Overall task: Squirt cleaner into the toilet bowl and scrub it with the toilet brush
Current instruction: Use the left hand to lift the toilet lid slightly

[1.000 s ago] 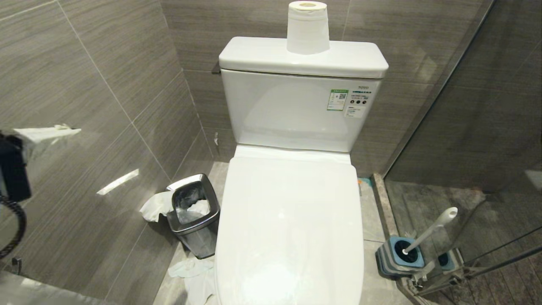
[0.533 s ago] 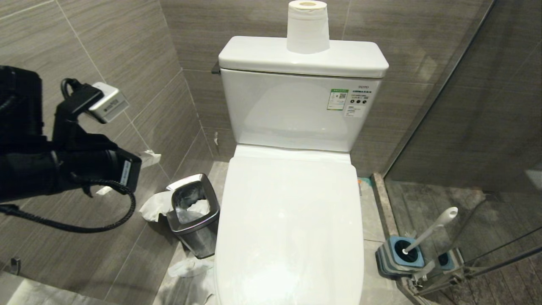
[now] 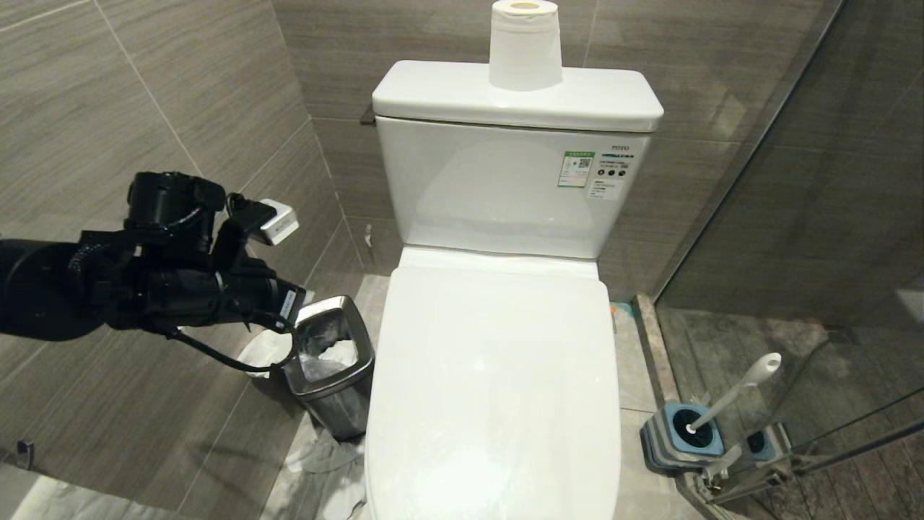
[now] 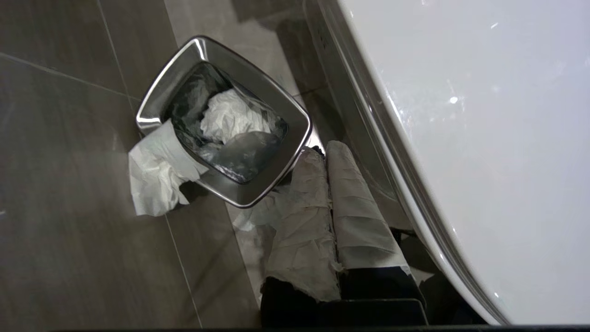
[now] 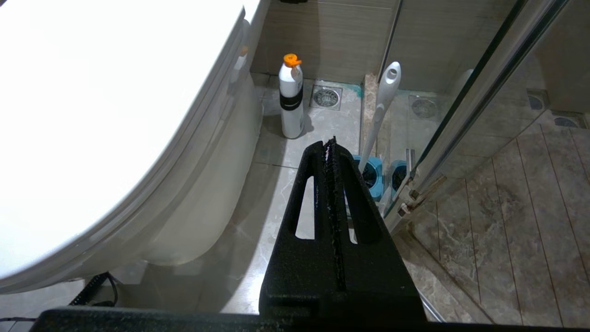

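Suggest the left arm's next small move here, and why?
Probably swing the left gripper from beside the steel waste bin over to the lid's left edge to lift it. The lid is down over the toilet bowl, so no cleaner can go in yet, and the toilet brush sits in its holder.

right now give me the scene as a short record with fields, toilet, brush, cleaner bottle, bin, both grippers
toilet: white toilet, lid shut, bowl hidden
tank top: toilet paper roll standing upright
toilet brush: white handle leaning in the grey-and-blue holder, on the floor by the glass shower door
cleaner bottle: white bottle with an orange cap upright on the floor beside the toilet base
waste bin: steel waste bin with crumpled tissue inside, on the floor at the toilet's other side
left gripper: shut, empty, near the bin and the lid's edge
right gripper: shut, empty, low beside the toilet
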You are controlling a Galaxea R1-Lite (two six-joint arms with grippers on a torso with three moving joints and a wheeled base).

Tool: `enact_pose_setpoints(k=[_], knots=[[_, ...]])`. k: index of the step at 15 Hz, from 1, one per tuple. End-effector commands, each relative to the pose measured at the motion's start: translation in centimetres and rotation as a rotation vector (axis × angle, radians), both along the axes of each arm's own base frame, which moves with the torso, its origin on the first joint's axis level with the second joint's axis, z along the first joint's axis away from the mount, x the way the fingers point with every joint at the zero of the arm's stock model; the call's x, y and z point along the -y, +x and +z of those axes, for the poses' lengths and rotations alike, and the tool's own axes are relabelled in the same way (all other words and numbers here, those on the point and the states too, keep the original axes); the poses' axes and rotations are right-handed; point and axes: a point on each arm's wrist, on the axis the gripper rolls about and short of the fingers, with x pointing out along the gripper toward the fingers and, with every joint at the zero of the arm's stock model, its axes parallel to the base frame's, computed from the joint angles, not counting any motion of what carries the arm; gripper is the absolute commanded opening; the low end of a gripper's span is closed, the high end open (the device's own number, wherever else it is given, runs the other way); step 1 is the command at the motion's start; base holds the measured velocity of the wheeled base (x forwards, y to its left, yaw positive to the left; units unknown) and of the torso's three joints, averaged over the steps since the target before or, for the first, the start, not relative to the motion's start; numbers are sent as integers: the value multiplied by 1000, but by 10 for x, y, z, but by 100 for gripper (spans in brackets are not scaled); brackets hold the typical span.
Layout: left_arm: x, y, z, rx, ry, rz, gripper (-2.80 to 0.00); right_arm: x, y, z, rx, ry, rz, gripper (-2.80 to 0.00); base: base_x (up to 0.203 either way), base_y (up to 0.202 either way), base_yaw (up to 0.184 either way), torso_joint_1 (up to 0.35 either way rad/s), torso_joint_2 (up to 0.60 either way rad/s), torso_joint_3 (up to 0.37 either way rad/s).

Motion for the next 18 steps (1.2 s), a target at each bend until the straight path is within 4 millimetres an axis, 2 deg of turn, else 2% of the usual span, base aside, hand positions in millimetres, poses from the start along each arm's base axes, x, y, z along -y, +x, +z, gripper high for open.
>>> enact_pose_setpoints(k=[1, 3, 7, 9, 11, 15, 18], knots=[[2, 19, -27, -80, 18, 0, -280, 0, 0, 0, -2, 1, 1, -280, 0, 0, 0, 0, 0, 0], [0, 26, -36, -110, 17, -3, -280, 0, 0, 0, -2, 1, 2, -280, 0, 0, 0, 0, 0, 0], [-19, 41, -49, -209, -91, -64, -280, 0, 0, 0, -2, 1, 1, -280, 0, 0, 0, 0, 0, 0], [-24, 51, -56, -252, -211, -135, -280, 0, 0, 0, -2, 1, -1, -280, 0, 0, 0, 0, 0, 0], [-27, 61, -72, -330, -318, -123, -280, 0, 0, 0, -2, 1, 1, -280, 0, 0, 0, 0, 0, 0], [-21, 71, -93, -500, -599, -177, -280, 0, 0, 0, -2, 1, 2, -280, 0, 0, 0, 0, 0, 0], [-34, 78, -101, -589, -824, -206, -280, 0, 0, 0, -2, 1, -1, -280, 0, 0, 0, 0, 0, 0]])
